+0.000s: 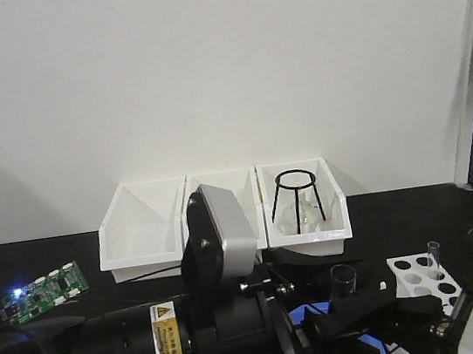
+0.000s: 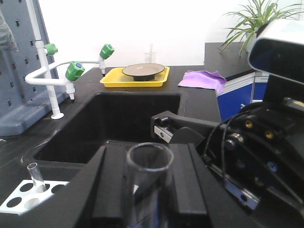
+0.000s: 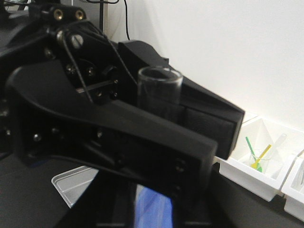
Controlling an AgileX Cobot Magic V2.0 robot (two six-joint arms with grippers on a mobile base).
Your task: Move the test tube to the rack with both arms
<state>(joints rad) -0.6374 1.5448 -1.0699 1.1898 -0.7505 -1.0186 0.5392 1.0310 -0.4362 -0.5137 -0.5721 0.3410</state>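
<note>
Your left gripper (image 2: 142, 206) is clamping the test tube (image 2: 148, 166). Its two black fingers (image 2: 97, 190) are pressing on the tube's sides, and the tube is standing upright with its open rim poking up above them. The right wrist view is showing you the same grasp from the side, with the clear top rising between the two long fingers. You are holding the tube in the air over the near part of the worktop (image 1: 45, 257), left of the rack (image 2: 22, 195) and apart from it. The rack is sitting flat toward the right end of the worktop, just beside the black sink (image 2: 118, 118). A second tube (image 2: 35, 175) is already standing in one of its holes, leaning slightly. Your right gripper (image 2: 164, 124) is reaching in toward the held tube from the right side in the left wrist view. You cannot tell from these views whether it is touching the glass, or whether its jaws are apart or together, since only one finger is showing clearly. Three white bins (image 1: 143, 234) are lining the wall at the back, and the right one is holding a black wire stand (image 1: 296, 191). A small circuit board (image 1: 45, 292) is glowing blue near the worktop's left edge. Past the sink, a yellow tray (image 2: 135, 78) and a purple cloth (image 2: 202, 78) are lying on the worktop.
</note>
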